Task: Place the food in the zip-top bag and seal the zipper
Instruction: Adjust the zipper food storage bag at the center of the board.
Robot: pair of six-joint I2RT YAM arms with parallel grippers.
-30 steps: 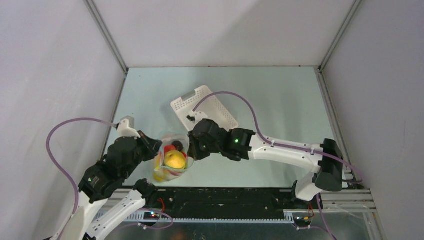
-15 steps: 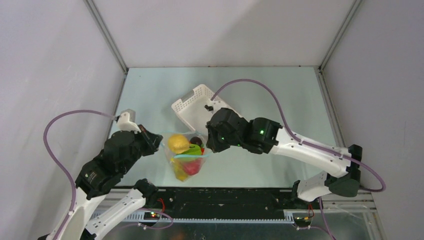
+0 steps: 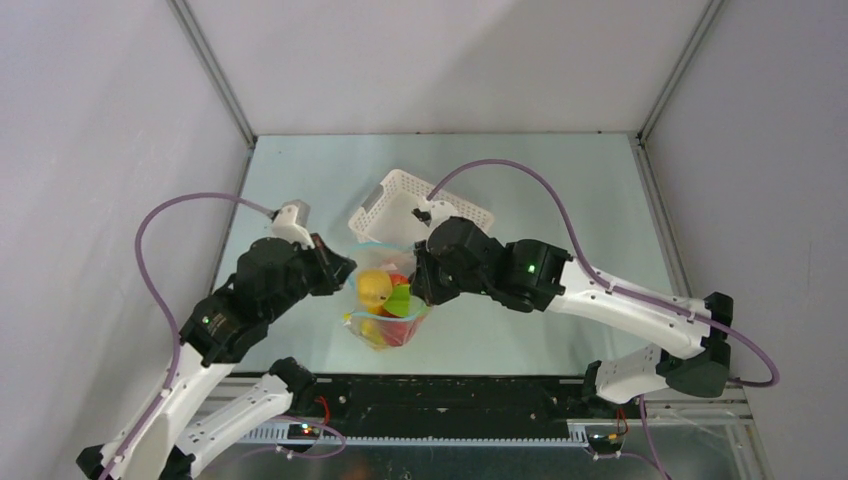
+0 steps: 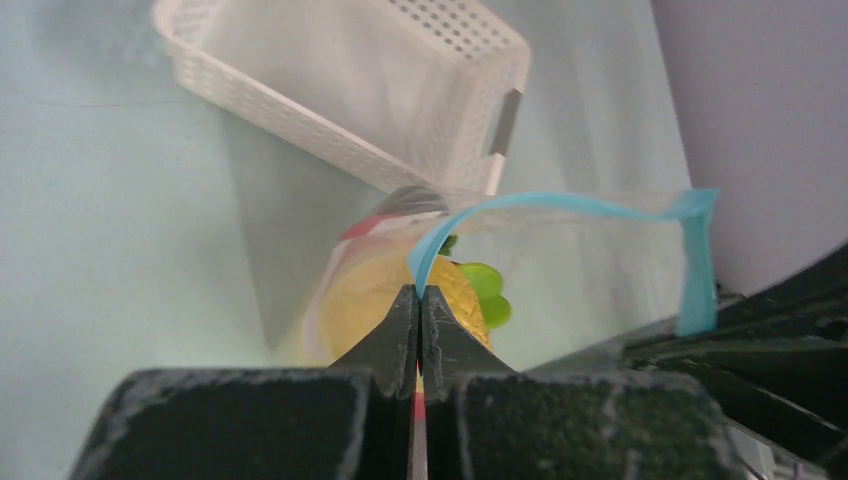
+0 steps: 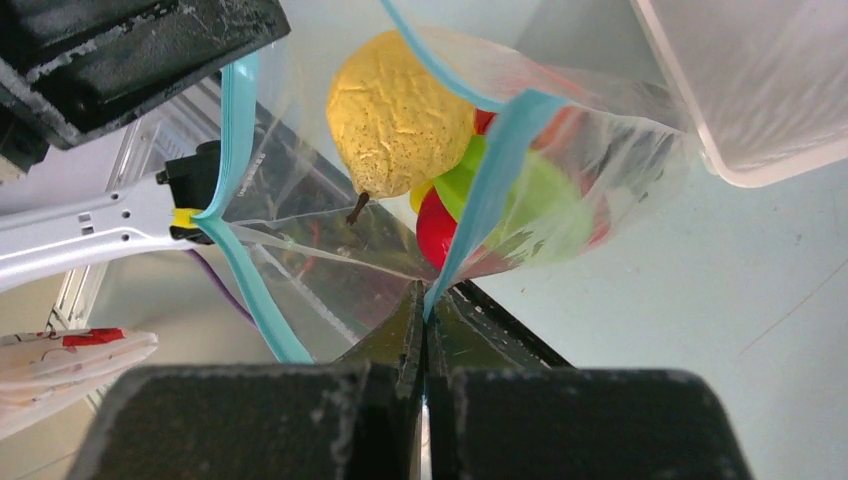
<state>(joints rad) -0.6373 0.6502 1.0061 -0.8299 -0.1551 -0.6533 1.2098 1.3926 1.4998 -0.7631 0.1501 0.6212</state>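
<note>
Left end effector (image 4: 419,300) closed tight, pinching one end of zipper (image 4: 560,204). Bag (image 3: 388,318) hangs between both arms above bench (image 3: 560,200), just beside basket (image 3: 398,196); food (image 3: 376,288) inside, mouth gaping. Right end effector (image 5: 425,300) clamped on opposite zipper end.

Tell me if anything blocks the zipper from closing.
Nothing visibly crosses the zipper, which the left gripper and right gripper pinch. The yellow fruit sits high between its open sides and may hinder closing.
</note>
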